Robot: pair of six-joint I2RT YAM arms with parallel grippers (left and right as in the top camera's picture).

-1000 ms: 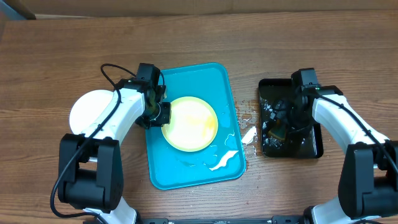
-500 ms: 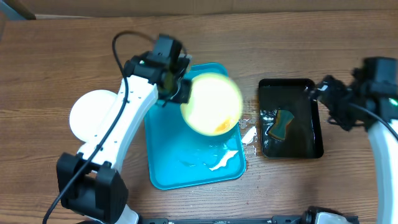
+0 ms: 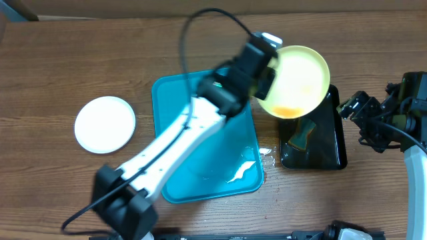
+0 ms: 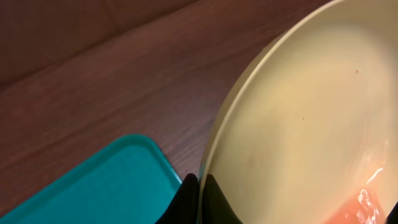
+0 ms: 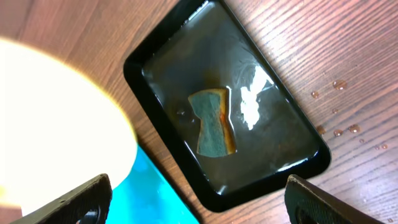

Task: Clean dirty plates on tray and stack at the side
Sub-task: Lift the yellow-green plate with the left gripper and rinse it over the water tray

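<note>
Overhead, the pale yellow-green round plate [image 3: 298, 80] hangs in the air above the far end of the black rectangular tray [image 3: 339, 150], towards the far right of the tabletop. Its face is turned up to the camera and an orange smear sits at its near rim. Being round, it shows no long axis. The left tool [image 3: 267, 75] pinches its left rim, and the left wrist view shows the dark fingers [image 4: 189, 199] pressed together on the edge of that plate [image 4: 298, 124]. The left arm stretches long and diagonal from the near left corner across the large turquoise plastic tray [image 3: 172, 100], which lies at the tabletop's middle. The right tool [image 3: 357, 120] hovers by the right edge, just beside the black tray, its fingers spread wide. A teal and orange sponge [image 5: 214, 121] lies in that tray's shallow water. A white round plate [image 3: 105, 125] rests flat towards the left edge.
</note>
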